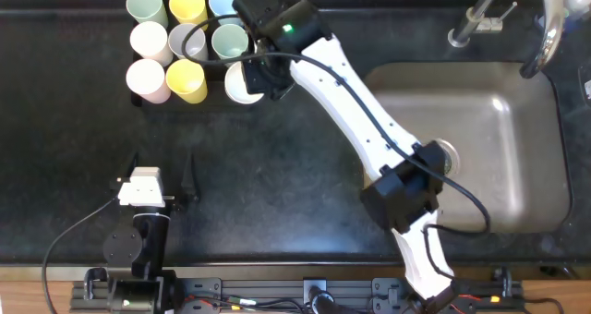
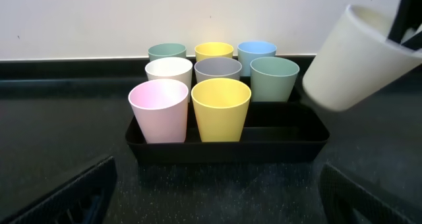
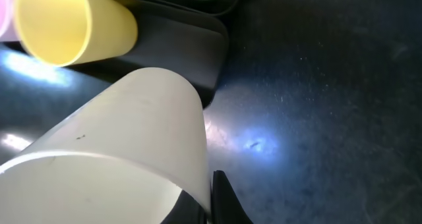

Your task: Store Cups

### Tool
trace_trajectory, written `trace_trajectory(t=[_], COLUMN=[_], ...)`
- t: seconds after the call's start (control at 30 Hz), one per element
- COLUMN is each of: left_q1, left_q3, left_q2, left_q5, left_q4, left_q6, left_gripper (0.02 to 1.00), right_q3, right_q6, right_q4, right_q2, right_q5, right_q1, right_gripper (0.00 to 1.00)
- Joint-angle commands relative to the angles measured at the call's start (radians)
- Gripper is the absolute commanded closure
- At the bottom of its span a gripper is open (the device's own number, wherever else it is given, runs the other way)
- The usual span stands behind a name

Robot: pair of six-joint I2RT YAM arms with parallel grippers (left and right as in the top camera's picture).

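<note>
A black tray (image 2: pixel 290 145) at the back left of the counter holds several cups in pastel colours, among them a pink cup (image 2: pixel 159 109) and a yellow cup (image 2: pixel 221 107) in its front row. The front right slot (image 2: pixel 283 122) has no cup in it. My right gripper (image 1: pixel 265 74) is shut on the rim of a white cup (image 2: pixel 353 62), which hangs tilted just above the tray's right end. The right wrist view shows this white cup (image 3: pixel 119 158) close up beside the tray's corner (image 3: pixel 212 53). My left gripper (image 1: pixel 162 177) rests open on the counter, well in front of the tray.
A steel sink (image 1: pixel 480 138) with a tap (image 1: pixel 480 18) takes up the right side. The dark counter (image 1: pixel 277 185) between the tray and the arms' bases is bare. A raised back edge (image 2: pixel 66 69) runs behind the tray.
</note>
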Motion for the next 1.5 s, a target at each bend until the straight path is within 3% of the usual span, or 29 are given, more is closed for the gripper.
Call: trace_trajectory(t=[0.03, 0.6, 1.27, 1.33, 1.4, 1.5], left_q1=[0.008, 0.008, 0.008, 0.008, 0.008, 0.008], left_q3=[-0.001, -0.001, -0.001, -0.001, -0.001, -0.001], left_q2=[-0.008, -0.008, -0.008, -0.008, -0.008, -0.008], left_q5=[0.016, 0.016, 0.016, 0.016, 0.016, 0.016], left_q4=[-0.003, -0.003, -0.003, -0.003, -0.003, -0.003], left_q6=[-0.010, -0.010, -0.010, -0.010, -0.010, -0.010], left_gripper=[0.020, 0.020, 0.018, 0.020, 0.018, 0.018], right_q3=[0.042, 0.042, 0.041, 0.041, 0.041, 0.042], right_q6=[0.023, 0.034, 0.034, 0.034, 0.033, 0.033], right_q4=[0.027, 0.134, 0.133, 0.133, 0.135, 0.135], right_q2=[0.026, 0.109, 0.163, 0.163, 0.163, 0.163], right_q5=[0.004, 0.049, 0.049, 0.049, 0.048, 0.047], right_q1=[0.014, 0.014, 0.022, 0.022, 0.022, 0.022], right_gripper=[0.958, 0.958, 0.958, 0.904, 0.761, 0.667])
